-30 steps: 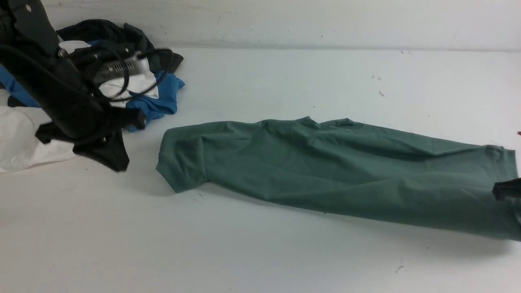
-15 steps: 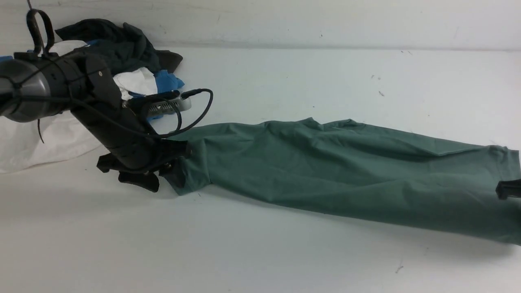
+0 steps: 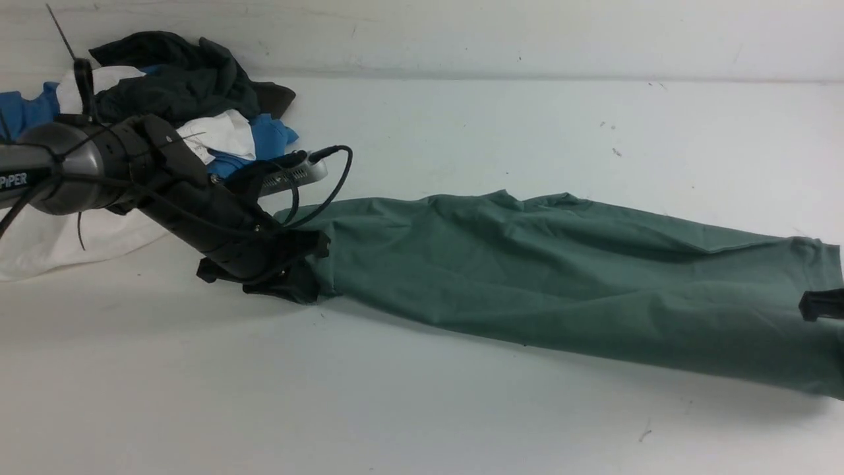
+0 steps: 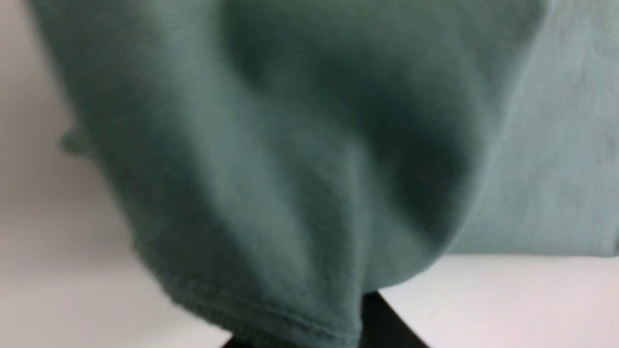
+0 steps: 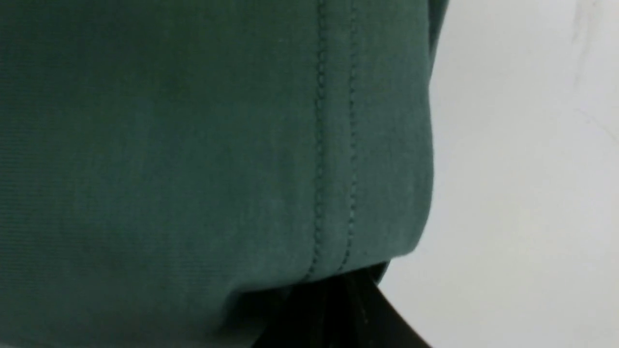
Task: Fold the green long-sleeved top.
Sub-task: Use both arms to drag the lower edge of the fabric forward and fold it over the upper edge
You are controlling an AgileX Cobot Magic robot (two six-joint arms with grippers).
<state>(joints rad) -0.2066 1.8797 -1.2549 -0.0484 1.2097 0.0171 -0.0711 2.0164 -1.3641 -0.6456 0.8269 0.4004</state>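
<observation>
The green long-sleeved top [image 3: 560, 277] lies stretched across the table from the left of middle to the right edge. My left gripper [image 3: 304, 267] is at its left end, low over the table, with the jaws almost shut around the hemmed cloth end. In the left wrist view the top [image 4: 290, 145] drapes between the dark fingers [image 4: 387, 324]. My right gripper [image 3: 821, 305] is at the right edge, shut on the top's stitched hem [image 5: 333, 169]. Its dark fingers [image 5: 338, 309] pinch the cloth from below. The neck, tag and logo are hidden.
A pile of clothes sits at the back left: a dark charcoal garment [image 3: 178, 79], a blue one [image 3: 267, 138] and a white one [image 3: 46, 237]. My left arm [image 3: 99, 171] reaches across in front of the pile. A wall [image 3: 461, 33] closes the back.
My left arm has swung down from the clothes pile to the right, and its gripper now reaches around the top's left end. The right gripper and the top have barely moved.
</observation>
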